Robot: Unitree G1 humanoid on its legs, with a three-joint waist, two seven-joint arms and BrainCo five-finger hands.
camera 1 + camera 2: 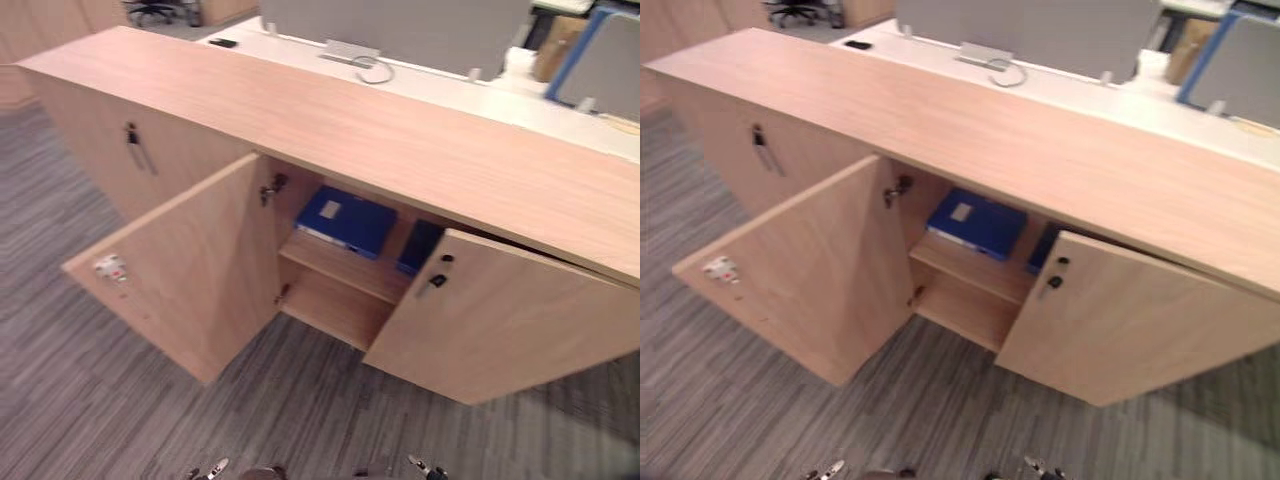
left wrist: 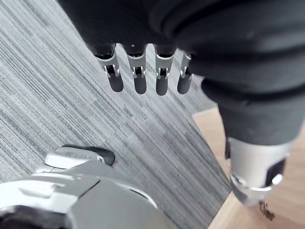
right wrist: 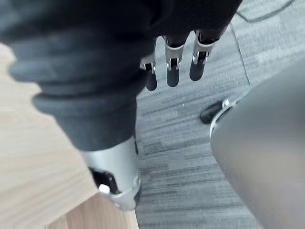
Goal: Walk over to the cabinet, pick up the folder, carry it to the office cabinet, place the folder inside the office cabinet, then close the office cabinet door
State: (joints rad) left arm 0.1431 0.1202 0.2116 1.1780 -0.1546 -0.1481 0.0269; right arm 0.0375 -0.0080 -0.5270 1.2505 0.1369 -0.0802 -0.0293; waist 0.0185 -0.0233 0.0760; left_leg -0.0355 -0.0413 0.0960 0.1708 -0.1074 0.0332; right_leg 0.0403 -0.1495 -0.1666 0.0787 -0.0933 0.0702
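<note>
- The blue folder [image 1: 345, 220] is in the office cabinet [image 1: 400, 150], flat on the upper shelf [image 1: 340, 268], well ahead of both hands and roughly between them.
- Broad face up with a pale label on top. Its long axis looks to run along the shelf's front edge, thick edge facing out of the opening.
- Just past it, on the right hand's side, there's a darker blue item [image 1: 420, 245] on the same shelf, half hidden behind the right door [image 1: 500, 320].
- Both doors stand open: the left door [image 1: 190, 270] swings wide out ahead of the left hand, while the right door is only partly ajar ahead of the right hand.
- Left hand [image 2: 139, 78] hangs low over the grey carpet [image 2: 57, 95], fingers straight and spread apart, holding nothing. A pale wood panel sits just beside its thumb.
- Right hand [image 3: 172, 69] is the same story: fingers straight, pointing down at the carpet, nothing in it, pale wood close alongside.
</note>
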